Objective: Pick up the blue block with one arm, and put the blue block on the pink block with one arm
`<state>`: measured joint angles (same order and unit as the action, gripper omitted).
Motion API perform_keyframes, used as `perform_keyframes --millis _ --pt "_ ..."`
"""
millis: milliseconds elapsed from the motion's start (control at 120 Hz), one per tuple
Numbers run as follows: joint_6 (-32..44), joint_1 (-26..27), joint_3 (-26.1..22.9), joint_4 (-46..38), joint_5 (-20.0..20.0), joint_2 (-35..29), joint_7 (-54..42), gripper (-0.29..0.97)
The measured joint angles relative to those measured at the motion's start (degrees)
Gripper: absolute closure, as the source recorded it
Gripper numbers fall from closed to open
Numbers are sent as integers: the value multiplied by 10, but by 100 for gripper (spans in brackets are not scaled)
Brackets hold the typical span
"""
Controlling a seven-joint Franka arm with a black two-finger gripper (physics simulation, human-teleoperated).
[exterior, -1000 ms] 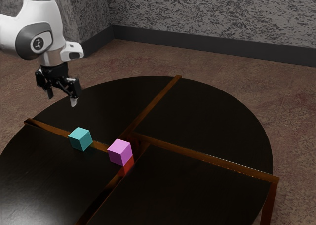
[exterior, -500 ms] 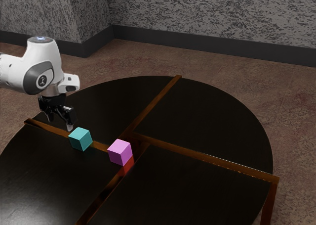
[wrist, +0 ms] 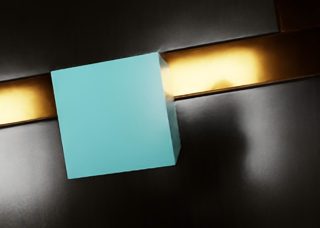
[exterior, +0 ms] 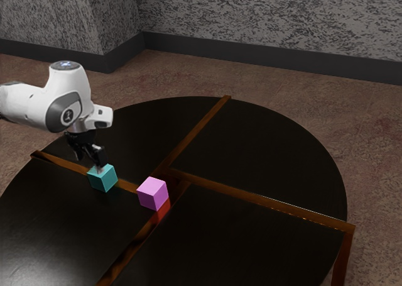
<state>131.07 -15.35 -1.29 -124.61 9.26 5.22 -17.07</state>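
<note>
Bare sim rm, round table [exterior: 264, 148]

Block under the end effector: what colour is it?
The block is turquoise blue, clearest in the wrist view.

Gripper [exterior: 94, 165] is held just over the blue block [exterior: 102, 177], fingers spread, tips level with the block's top edge. Blue block is seated on the brown divider strip [exterior: 63, 161] of the round dark table [exterior: 264, 148]. Pink block [exterior: 152, 193] is placed near it toward the exterior view's right, not touching, beside the strips' crossing.
</note>
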Motion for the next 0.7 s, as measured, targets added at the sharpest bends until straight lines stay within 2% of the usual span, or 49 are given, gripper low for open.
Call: perform_keyframes --millis 433,700 --pt "25 -13 -1 22 -38 50 -21 0" --pt "28 -24 -1 47 -43 81 -28 0"
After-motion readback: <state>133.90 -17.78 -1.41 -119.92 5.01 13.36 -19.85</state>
